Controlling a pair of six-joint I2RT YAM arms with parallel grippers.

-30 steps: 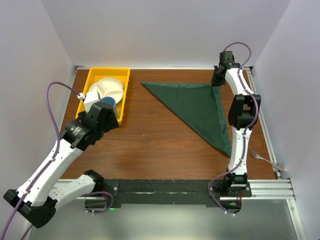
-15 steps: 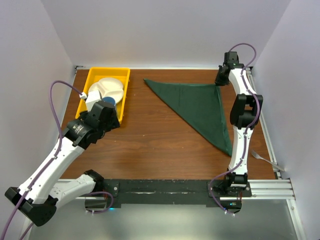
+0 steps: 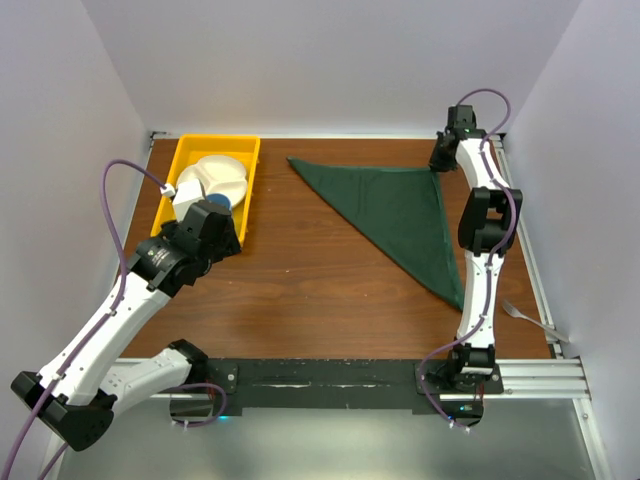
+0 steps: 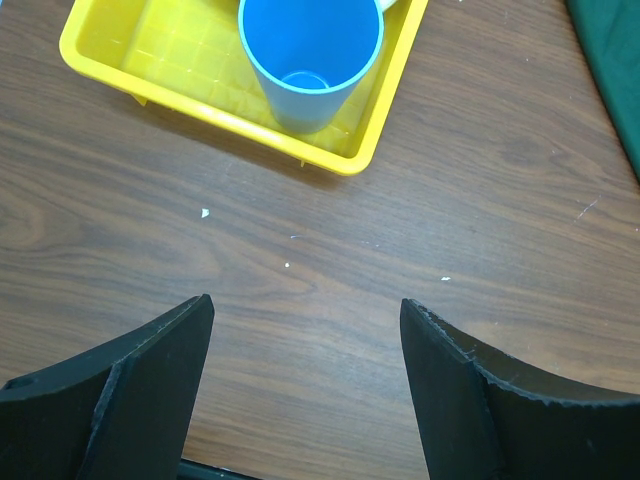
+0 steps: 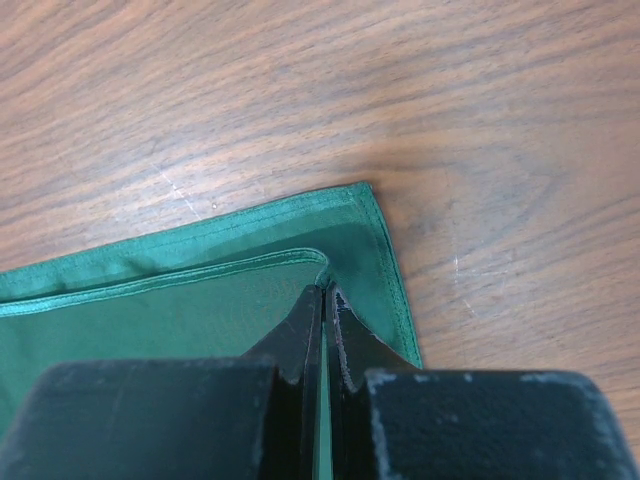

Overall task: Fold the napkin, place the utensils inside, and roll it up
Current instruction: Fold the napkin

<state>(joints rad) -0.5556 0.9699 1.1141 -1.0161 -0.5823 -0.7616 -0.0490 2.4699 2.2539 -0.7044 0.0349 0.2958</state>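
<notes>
Right gripper [image 5: 325,296] pinches the napkin [image 3: 400,215] at its far corner.
Left gripper [image 4: 305,330] stands spread over open table [image 3: 320,290], just before the yellow tray [image 4: 345,160] edge.

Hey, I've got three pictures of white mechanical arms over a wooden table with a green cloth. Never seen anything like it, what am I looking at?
These are two robot arms bolted at the near edge of a wooden table. One picture looks down from above and behind; the other two come from a camera on each wrist, so the black shapes at the bottom are that arm's own fingers. The left claw is open and empty, over bare wood near a yellow tray holding a blue cup and a white divided plate. The right claw is shut, pinching a corner of the dark green napkin, which is folded into a triangle. A fork lies near the table's right edge.
</notes>
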